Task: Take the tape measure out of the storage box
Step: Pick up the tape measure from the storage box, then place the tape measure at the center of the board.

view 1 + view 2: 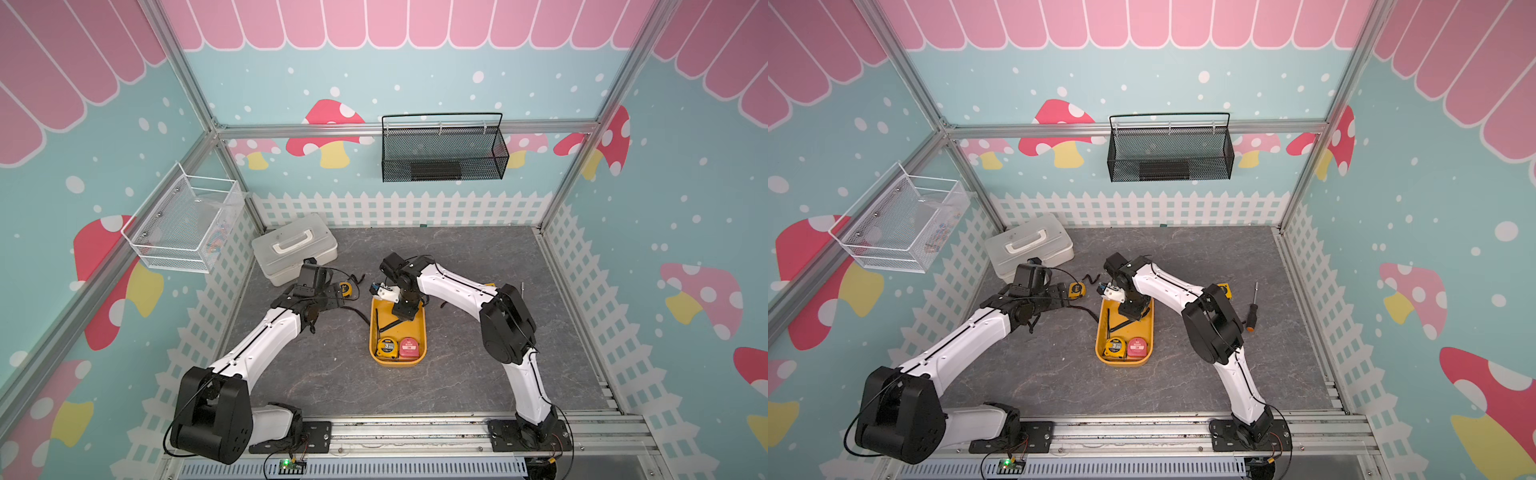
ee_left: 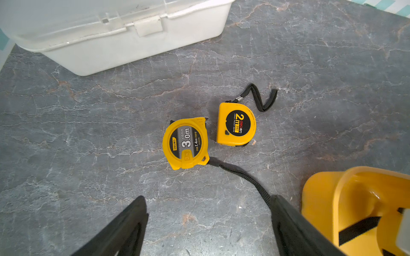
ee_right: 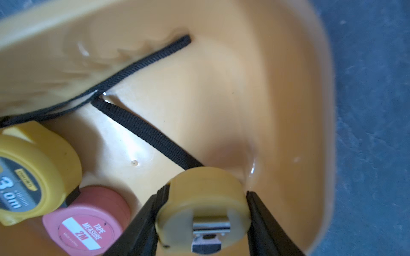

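Observation:
The storage box (image 1: 397,362) is a shallow yellow-orange tray in mid-table, its rim also showing in the right wrist view (image 3: 319,88). Inside it lie a yellow 3 m tape measure (image 1: 386,347) and a pink 2 m one (image 1: 410,348), side by side at the near end. My right gripper (image 3: 205,195) is shut on a third, pale yellow tape measure (image 3: 203,212) held just above the box floor, its black strap (image 3: 144,130) trailing across the floor. My left gripper (image 2: 208,199) stands open over bare table, short of two yellow tape measures (image 2: 186,144) (image 2: 236,125) lying outside the box.
A white lidded case (image 1: 295,249) stands at the back left, close to the left arm. Another yellow tape measure (image 1: 1224,289) and a screwdriver (image 1: 1252,309) lie right of the right arm. A black mesh basket (image 1: 444,149) and a white wire basket (image 1: 183,224) hang on the walls.

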`<action>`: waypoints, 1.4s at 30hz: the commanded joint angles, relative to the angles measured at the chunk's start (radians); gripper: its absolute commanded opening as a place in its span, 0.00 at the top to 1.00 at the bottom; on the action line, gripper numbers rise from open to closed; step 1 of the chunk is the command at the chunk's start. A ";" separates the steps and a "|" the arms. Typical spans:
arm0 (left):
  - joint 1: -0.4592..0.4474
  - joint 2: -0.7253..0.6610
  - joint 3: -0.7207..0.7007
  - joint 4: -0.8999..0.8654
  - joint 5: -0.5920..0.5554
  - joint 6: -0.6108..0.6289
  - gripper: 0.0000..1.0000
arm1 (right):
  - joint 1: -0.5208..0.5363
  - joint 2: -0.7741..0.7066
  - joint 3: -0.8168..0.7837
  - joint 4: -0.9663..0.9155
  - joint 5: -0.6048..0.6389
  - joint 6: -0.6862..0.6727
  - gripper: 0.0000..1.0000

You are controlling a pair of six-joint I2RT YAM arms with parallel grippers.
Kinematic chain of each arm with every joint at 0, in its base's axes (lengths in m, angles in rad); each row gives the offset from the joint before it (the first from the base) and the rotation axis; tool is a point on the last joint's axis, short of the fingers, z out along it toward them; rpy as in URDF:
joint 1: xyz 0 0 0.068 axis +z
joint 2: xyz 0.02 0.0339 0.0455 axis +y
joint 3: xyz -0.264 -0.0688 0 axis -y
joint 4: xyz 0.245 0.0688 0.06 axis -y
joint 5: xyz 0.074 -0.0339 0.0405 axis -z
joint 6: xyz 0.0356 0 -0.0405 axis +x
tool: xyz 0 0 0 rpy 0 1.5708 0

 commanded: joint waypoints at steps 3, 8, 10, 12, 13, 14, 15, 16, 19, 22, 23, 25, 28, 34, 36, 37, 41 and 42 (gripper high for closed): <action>0.006 0.002 0.021 -0.009 0.010 -0.017 0.12 | -0.032 -0.071 0.037 -0.011 -0.025 0.015 0.58; 0.006 0.001 0.019 -0.012 0.010 -0.023 0.12 | -0.060 -0.093 0.029 -0.011 -0.020 0.013 0.58; 0.006 0.000 0.016 -0.012 0.012 -0.027 0.12 | -0.071 -0.103 0.026 -0.011 -0.015 0.009 0.58; 0.006 0.001 0.015 -0.012 0.014 -0.029 0.12 | -0.088 -0.115 0.020 -0.008 -0.012 0.008 0.59; 0.006 0.003 0.016 -0.012 0.016 -0.030 0.12 | -0.096 -0.118 0.018 -0.010 -0.010 0.005 0.59; 0.006 0.002 0.016 -0.012 0.016 -0.030 0.12 | -0.103 -0.123 0.018 -0.011 -0.008 0.004 0.59; 0.006 0.003 0.016 -0.013 0.017 -0.029 0.12 | -0.115 -0.126 0.017 -0.010 -0.010 0.004 0.59; 0.006 0.003 0.015 -0.013 0.016 -0.029 0.12 | -0.124 -0.129 0.017 -0.009 -0.010 0.002 0.59; 0.006 0.002 0.013 -0.014 0.014 -0.028 0.12 | -0.156 -0.133 0.023 -0.009 -0.013 0.004 0.59; 0.006 0.002 0.013 -0.015 0.012 -0.027 0.12 | -0.179 -0.134 0.023 -0.009 -0.013 0.002 0.59; 0.006 0.003 0.012 -0.016 0.013 -0.028 0.12 | -0.189 -0.133 0.024 -0.009 -0.011 0.001 0.59; 0.006 0.004 0.013 -0.016 0.014 -0.028 0.12 | -0.207 -0.128 0.024 -0.009 -0.013 0.000 0.59; 0.007 0.001 0.012 -0.018 0.017 -0.029 0.12 | -0.234 -0.118 0.026 -0.008 -0.008 0.001 0.60; 0.006 -0.006 0.003 -0.020 0.015 -0.033 0.12 | -0.301 -0.080 0.037 0.000 -0.015 0.017 0.61; 0.006 -0.014 0.002 -0.020 0.010 -0.032 0.12 | -0.324 -0.061 0.053 0.000 -0.016 0.023 0.61; 0.006 -0.017 0.001 -0.020 0.006 -0.032 0.12 | -0.337 -0.052 0.064 0.000 -0.018 0.027 0.61; 0.006 -0.013 0.004 -0.018 0.012 -0.030 0.12 | -0.382 -0.021 0.093 0.000 -0.024 0.040 0.61; 0.007 -0.012 0.004 -0.019 0.014 -0.030 0.12 | -0.392 -0.014 0.099 0.000 -0.022 0.042 0.61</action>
